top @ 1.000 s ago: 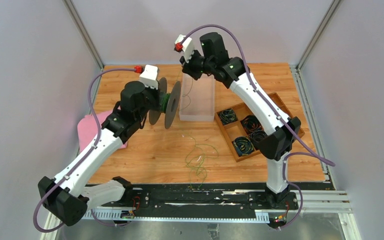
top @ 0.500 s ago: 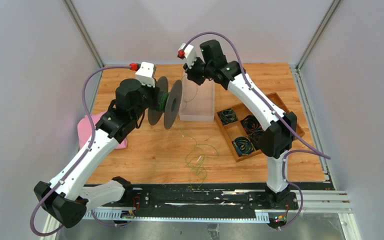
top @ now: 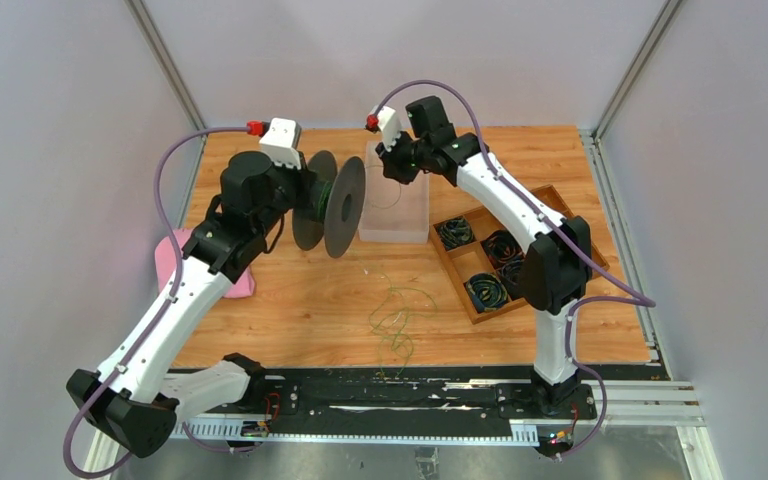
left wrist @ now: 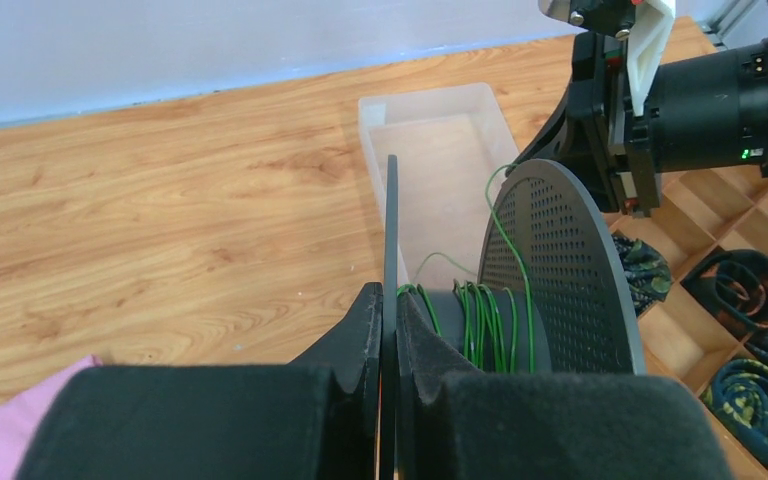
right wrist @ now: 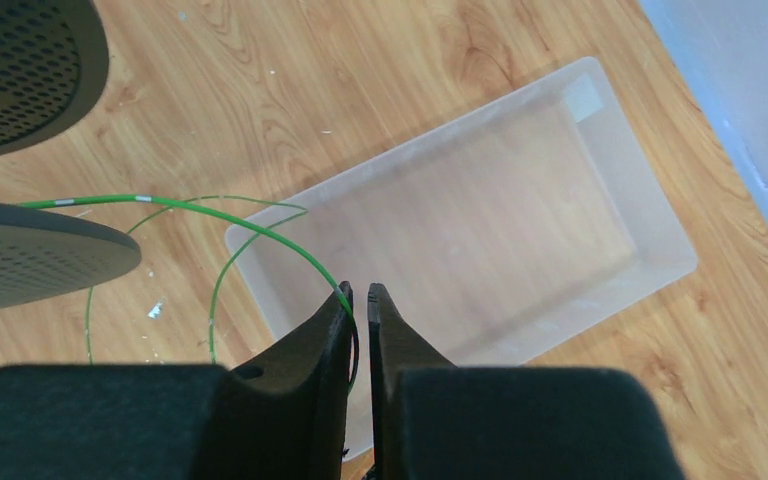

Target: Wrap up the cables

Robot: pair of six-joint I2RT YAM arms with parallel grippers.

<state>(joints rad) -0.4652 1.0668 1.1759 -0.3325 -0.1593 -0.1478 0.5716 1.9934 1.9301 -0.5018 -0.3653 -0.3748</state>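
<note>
Light-wood surface (top: 290, 300) inside a grey-walled cell, with the clear bin (top: 392, 238) at its far middle as reference. Far left of the bin, a pink cloth (top: 172, 258) lies at the surface's edge, partly under the left arm. Just left of the bin, the left tool (left wrist: 388, 295) is clamped on one flat black flange of a spool (top: 344, 208), a finger on each face of the disc. The spool is held on edge above the surface, its second, perforated flange toward the bin. The green cable (left wrist: 480, 325) is wound in several turns on the spool's hub. One strand arcs from the hub over the bin to the right tool (right wrist: 360, 295), which hangs above the bin. Its fingers stand almost together with a thin slit between them; the strand runs into that slit, but whether it is pinched cannot be told. In front of the bin, a loose tangle (top: 397, 318) of the same cable lies on the surface. Just right of the bin stands a wooden tray (top: 452, 275) whose compartments hold dark coiled bundles (top: 487, 292).
</note>
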